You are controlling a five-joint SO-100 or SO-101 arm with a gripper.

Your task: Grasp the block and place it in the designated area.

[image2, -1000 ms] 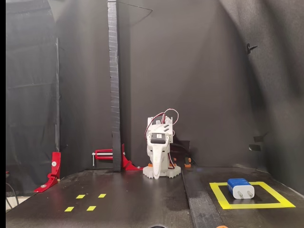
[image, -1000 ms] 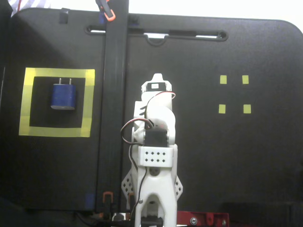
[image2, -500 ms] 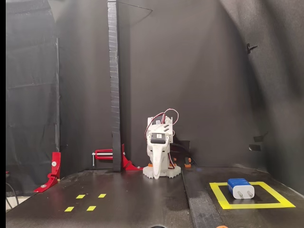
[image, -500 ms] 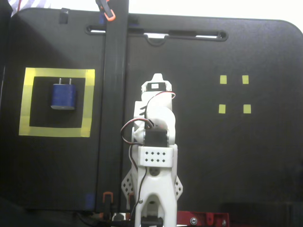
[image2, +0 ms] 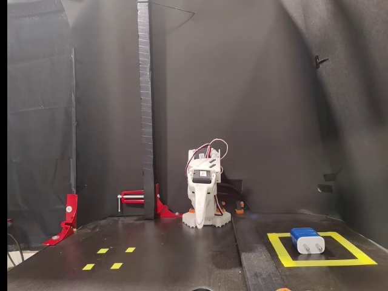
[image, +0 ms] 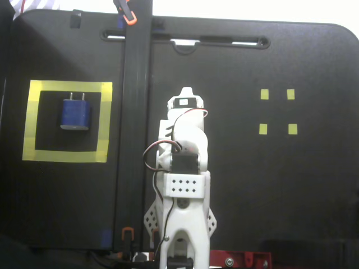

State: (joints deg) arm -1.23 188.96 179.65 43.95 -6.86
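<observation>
The dark-blue block [image: 75, 114] with two pale prongs lies flat inside the large yellow tape square [image: 29, 120], near its top middle in a fixed view. It also shows inside the square [image2: 327, 262] at the lower right in the other fixed view, prongs facing the camera [image2: 307, 240]. My gripper [image: 187, 91] is on the folded white arm at the table's middle, far from the block and empty. From the front its jaws [image2: 199, 217] point down and look shut.
A flat black bar lies between the arm and the square, seen as a dark strip [image: 134, 140]. Four tiny yellow squares [image: 264, 94] lie on the arm's other side. Red clamps [image2: 68, 215] sit at the table edge.
</observation>
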